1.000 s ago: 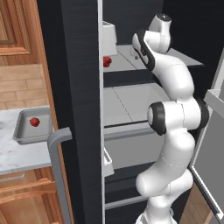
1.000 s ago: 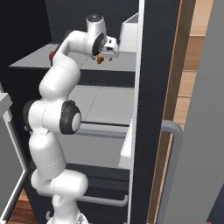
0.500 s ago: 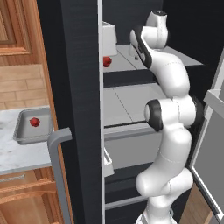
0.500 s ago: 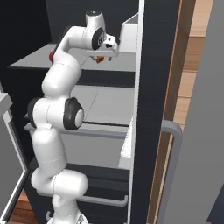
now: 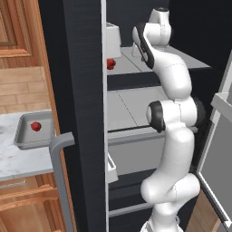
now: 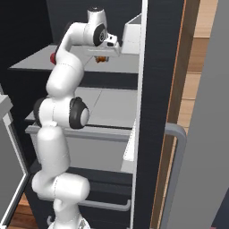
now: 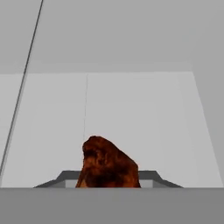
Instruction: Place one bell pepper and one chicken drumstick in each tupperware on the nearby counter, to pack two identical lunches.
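My gripper [image 6: 103, 54] reaches into the open fridge, down at the top shelf [image 6: 67, 65]. Its jaws are shut on a dark golden-brown chicken drumstick [image 6: 102, 58]. In the hand view the drumstick [image 7: 107, 165] sits close up at the bottom, between the fingertips, with bare grey shelf behind it. A red bell pepper [image 5: 110, 64] lies on the same shelf, left of the arm, and appears again as a pepper [image 6: 53, 57] in the right base view. On the marble counter [image 5: 13, 163] at the left stands the grey rectangular tupperware [image 5: 25, 141] with another red bell pepper [image 5: 35, 126] in it.
The dark fridge door [image 5: 79, 113] with its grey handle [image 5: 61, 154] stands open between counter and shelves. A white box [image 5: 113, 40] sits at the left of the top shelf. A second shelf [image 5: 131, 106] and a drawer lie below. Another door edge [image 6: 154, 112] closes in the right side.
The jaws have closed from wide open onto the drumstick. The arm has moved a little further into the fridge, and the peppers have stayed in place.
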Controlling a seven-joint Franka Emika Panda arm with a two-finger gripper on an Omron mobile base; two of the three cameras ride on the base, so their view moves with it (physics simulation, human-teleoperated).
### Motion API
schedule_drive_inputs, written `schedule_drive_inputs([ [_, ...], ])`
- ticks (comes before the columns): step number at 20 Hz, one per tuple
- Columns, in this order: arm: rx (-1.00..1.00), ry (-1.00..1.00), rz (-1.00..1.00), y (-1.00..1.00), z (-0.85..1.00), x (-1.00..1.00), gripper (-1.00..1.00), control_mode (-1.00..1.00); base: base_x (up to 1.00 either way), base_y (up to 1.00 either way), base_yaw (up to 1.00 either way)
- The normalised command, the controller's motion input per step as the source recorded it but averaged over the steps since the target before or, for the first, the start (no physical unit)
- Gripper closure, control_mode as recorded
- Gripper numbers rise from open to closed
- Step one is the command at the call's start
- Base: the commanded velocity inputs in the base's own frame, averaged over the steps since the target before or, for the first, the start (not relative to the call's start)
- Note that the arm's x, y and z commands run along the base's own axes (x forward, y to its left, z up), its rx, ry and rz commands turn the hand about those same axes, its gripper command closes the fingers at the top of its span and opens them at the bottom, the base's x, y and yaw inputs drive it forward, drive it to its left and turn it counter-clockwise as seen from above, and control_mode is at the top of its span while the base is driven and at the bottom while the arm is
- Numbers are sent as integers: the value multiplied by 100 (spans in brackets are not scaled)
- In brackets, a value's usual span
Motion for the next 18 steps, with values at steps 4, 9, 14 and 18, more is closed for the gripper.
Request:
schedule_drive_inputs([
  [4,0,-18,0,0,-35,-3,100,-100,0,0,0],
  [9,-1,-44,0,17,-67,-51,100,-100,0,0,0],
  [14,-4,-49,0,39,-35,-84,100,-100,0,0,0],
  [18,-3,-56,0,44,-1,-86,100,-100,0,0,0],
])
